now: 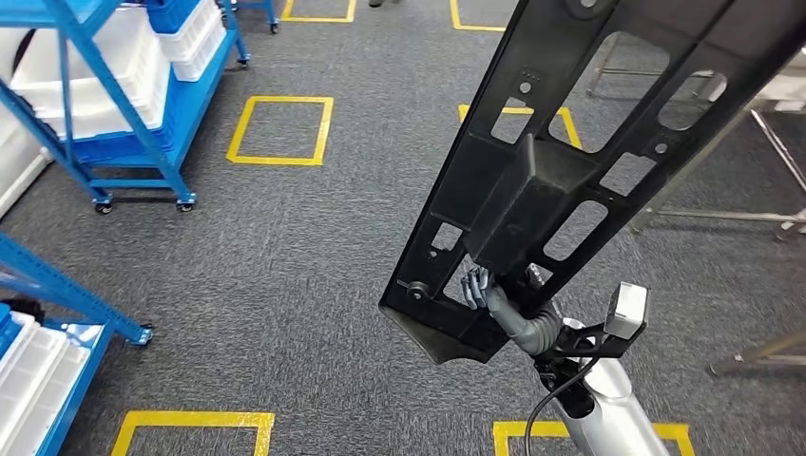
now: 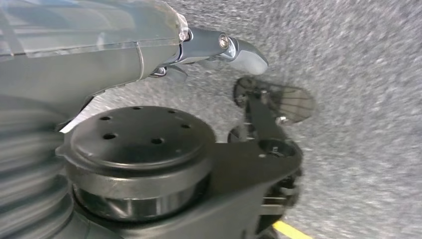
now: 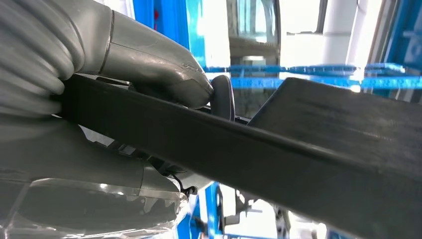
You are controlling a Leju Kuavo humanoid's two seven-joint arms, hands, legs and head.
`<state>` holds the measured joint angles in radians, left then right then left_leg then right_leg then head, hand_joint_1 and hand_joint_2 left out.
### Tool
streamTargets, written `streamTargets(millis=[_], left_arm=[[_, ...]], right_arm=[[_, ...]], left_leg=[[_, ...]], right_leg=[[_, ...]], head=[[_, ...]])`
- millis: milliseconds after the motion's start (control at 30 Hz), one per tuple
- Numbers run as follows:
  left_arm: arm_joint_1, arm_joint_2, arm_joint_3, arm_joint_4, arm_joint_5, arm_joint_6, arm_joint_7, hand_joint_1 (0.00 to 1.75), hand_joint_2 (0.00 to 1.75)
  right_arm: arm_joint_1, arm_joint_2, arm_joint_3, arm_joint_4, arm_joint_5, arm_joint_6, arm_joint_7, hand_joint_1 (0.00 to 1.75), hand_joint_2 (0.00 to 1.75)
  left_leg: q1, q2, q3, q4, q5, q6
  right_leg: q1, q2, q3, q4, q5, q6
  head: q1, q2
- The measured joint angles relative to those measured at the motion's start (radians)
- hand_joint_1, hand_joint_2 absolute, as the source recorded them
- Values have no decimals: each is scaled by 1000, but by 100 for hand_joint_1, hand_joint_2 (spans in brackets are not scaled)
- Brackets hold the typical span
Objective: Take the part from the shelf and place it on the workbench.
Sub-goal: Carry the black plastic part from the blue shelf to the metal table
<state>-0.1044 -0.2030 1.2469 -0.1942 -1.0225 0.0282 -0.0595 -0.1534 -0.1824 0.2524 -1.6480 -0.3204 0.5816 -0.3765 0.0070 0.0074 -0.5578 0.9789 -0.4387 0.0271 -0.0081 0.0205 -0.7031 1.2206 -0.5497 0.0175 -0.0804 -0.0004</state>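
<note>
1. Head view: the right hand (image 1: 508, 309) is gripping the part (image 1: 570, 161), a long black plastic panel w/ cut-outs, by its lower end, and is carrying it tilted up over the grey carpet (image 1: 285, 247). So pick-up looks done; part is off the shelf and in hand. Placing on the workbench is what's left, judging from this.
2. Same view, surroundings: blue shelf cart (image 1: 124, 104) w/ white bins is standing well apart at the far left; another blue rack (image 1: 57, 294) is sitting at the near left. Yellow floor squares (image 1: 280, 130) are marking the carpet. Metal frame legs (image 1: 722, 214) are showing at the right, partly hidden behind the part, poss. the bench, can't confirm. The part itself is blocking much of the fwd sight.
3. Left wrist view: the left hand (image 2: 219, 47) is hanging over carpet, holding nothing; fingers mostly hidden, so open or curled – can't tell.
4. Right wrist view: thumb (image 3: 159, 69) is pressing on the part's edge (image 3: 278, 154); blue shelving behind is blurred.
</note>
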Motion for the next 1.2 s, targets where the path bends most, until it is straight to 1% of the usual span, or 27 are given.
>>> streamTargets(millis=[33, 67, 100, 133, 200, 267, 333, 367, 433, 467, 500, 533, 567, 600, 633, 700, 733, 767, 800, 867, 933, 1000, 1033, 1067, 1100, 1133, 1200], left_arm=[[2, 1, 0, 0, 2, 3, 9, 0, 175], [4, 1, 0, 0, 4, 5, 17, 0, 175], [4, 2, 0, 0, 5, 6, 22, 0, 175], [5, 2, 0, 0, 5, 7, 25, 0, 175], [5, 2, 0, 0, 6, 7, 29, 0, 175], [4, 2, 0, 0, 6, 8, 31, 0, 175], [2, 2, 0, 0, 6, 8, 32, 0, 175], [1, 2, 0, 0, 7, 8, 32, 0, 175], [0, 2, 2, 0, 14, 10, 30, 0, 175], [0, 2, 3, 0, 18, 10, 25, 0, 175], [2, 2, 5, 0, 22, 10, 17, 0, 175], [3, 2, 6, 0, 24, 8, 7, 0, 175], [3, 2, 6, 0, 23, 4, -7, 0, 175], [4, 2, 6, 0, 21, -2, -22, 0, 175], [3, 2, 5, 0, 16, -8, -38, 0, 175], [2, 4, 4, 0, 6, -19, -69, 0, 175], [1, 5, 3, 0, 3, -21, -80, 0, 175], [0, 6, 2, 0, 2, -22, -86, 0, 175], [-1, 7, 2, 0, 2, -21, -88, 0, 175], [-4, 7, 2, 0, 1, -17, -81, 0, 175], [-5, 7, 1, 0, 3, -6, -56, 0, 175], [-3, 7, 1, 0, 11, 6, -25, 0, 175], [-1, 7, 2, 0, 14, 11, -11, 0, 175], [0, 7, 3, 0, 17, 15, -1, 0, 175], [1, 7, 4, 0, 19, 18, 5, 0, 175], [0, 7, 5, 0, 20, 19, 8, 0, 175], [-1, 7, 5, 0, 19, 18, 7, 0, 175]], right_arm=[[10, 1, -1, 0, 3, 4, -2, 175, 175], [20, 2, -2, 0, 4, 9, -6, 175, 175], [27, 2, -3, 0, 5, 14, -10, 175, 175], [31, 2, -5, 0, 5, 18, -14, 175, 175], [32, 2, -7, 0, 4, 20, -20, 175, 175], [32, 2, -9, 1, 3, 20, -22, 175, 175], [33, 1, -11, 1, 2, 22, -23, 175, 175], [33, 1, -12, 0, 2, 24, -24, 175, 175], [28, 1, -13, 1, 0, 32, -28, 175, 175], [23, 1, -13, 3, -1, 37, -30, 175, 175], [18, 2, -12, 6, -3, 44, -33, 175, 175], [13, 3, -11, 10, -5, 48, -34, 175, 175], [9, 3, -10, 14, -6, 51, -36, 175, 175], [6, 4, -8, 17, -8, 53, -36, 175, 175], [5, 4, -7, 20, -10, 52, -37, 175, 175], [5, 5, -5, 22, -16, 50, -41, 175, 175], [7, 5, -5, 21, -19, 49, -43, 175, 175], [12, 5, -5, 20, -22, 49, -46, 175, 175], [17, 5, -5, 18, -23, 49, -47, 175, 175], [27, 4, -5, 12, -25, 49, -48, 175, 175], [25, 2, -5, 9, -28, 51, -48, 175, 175], [16, 2, -4, 11, -36, 54, -47, 175, 175], [12, 2, -3, 14, -39, 56, -46, 175, 175], [10, 1, -3, 18, -42, 58, -46, 175, 175], [7, 1, -3, 23, -44, 59, -46, 175, 175], [4, 1, -3, 27, -45, 60, -46, 175, 175], [-4, 1, -3, 33, -48, 60, -47, 175, 175]], left_leg=[[0, 11, 0, 0, -2, 0], [-1, 22, 1, 1, -4, -1], [0, 32, 2, 2, -6, -3], [0, 43, 3, 4, -9, -5], [-3, 61, 8, 10, -18, -14], [-6, 76, 13, 13, -26, -26], [-6, 91, 17, 12, -30, -38], [-4, 85, 17, 19, -37, -44], [1, 46, -12, 87, -80, -53], [3, 21, -42, 152, -113, -56], [4, 8, -79, 227, -145, -57], [4, 4, -111, 288, -164, -58], [3, 2, -131, 320, -165, -57], [3, 0, -130, 310, -145, -54], [3, -5, -111, 260, -109, -49], [3, -40, -47, 112, -37, -37], [3, -57, -24, 59, -19, -34], [2, -68, -11, 29, -12, -31], [0, -67, -7, 21, -15, -29], [-3, -48, -3, 14, -9, -19], [1, -26, 4, -1, -2, -8], [1, -3, 7, -7, -1, -2], [0, 9, 7, -6, -2, -2], [0, 21, 7, -5, -4, -2], [0, 32, 7, -3, -7, -3], [1, 43, 8, 1, -11, -6], [1, 61, 9, 11, -20, -14]], right_leg=[[-3, -7, -27, 51, -15, 4], [-6, -11, -37, 68, -12, 8], [-10, -15, -27, 46, 9, 10], [-12, -24, 2, -12, 42, 12], [-10, -61, 73, -151, 94, 7], [-2, -77, 102, -209, 105, -5], [1, -55, 100, -209, 107, -18], [0, -46, 101, -211, 108, -24], [-4, -28, 105, -217, 112, -37], [-4, -19, 105, -217, 112, -42], [-2, -9, 105, -217, 112, -45], [0, 3, 106, -217, 112, -47], [2, 15, 107, -216, 111, -47], [4, 28, 108, -216, 111, -47], [5, 40, 110, -216, 111, -47], [7, 63, 111, -213, 110, -44], [6, 73, 110, -212, 109, -41], [5, 81, 108, -211, 109, -36], [3, 90, 105, -211, 110, -30], [-3, 97, 103, -213, 111, -18], [0, 54, 83, -172, 83, -10], [0, 2, 27, -57, 23, -3], [-3, -7, -5, 7, -3, 1], [-6, -11, -26, 48, -11, 5], [-10, -14, -29, 52, -1, 9], [-13, -20, -11, 17, 26, 13], [-13, -53, 60, -117, 84, 13]], head=[[0, 0], [0, 0], [0, 0], [0, 0], [0, 0], [0, 0], [0, 0], [0, 0], [0, 0], [0, 0], [0, 0], [0, 0], [0, 0], [0, 0], [0, 0], [0, 0], [0, 0], [0, 0], [0, 0], [0, 0], [0, 0], [0, 0], [0, 0], [0, 0], [0, 0], [0, 0], [0, 0]])
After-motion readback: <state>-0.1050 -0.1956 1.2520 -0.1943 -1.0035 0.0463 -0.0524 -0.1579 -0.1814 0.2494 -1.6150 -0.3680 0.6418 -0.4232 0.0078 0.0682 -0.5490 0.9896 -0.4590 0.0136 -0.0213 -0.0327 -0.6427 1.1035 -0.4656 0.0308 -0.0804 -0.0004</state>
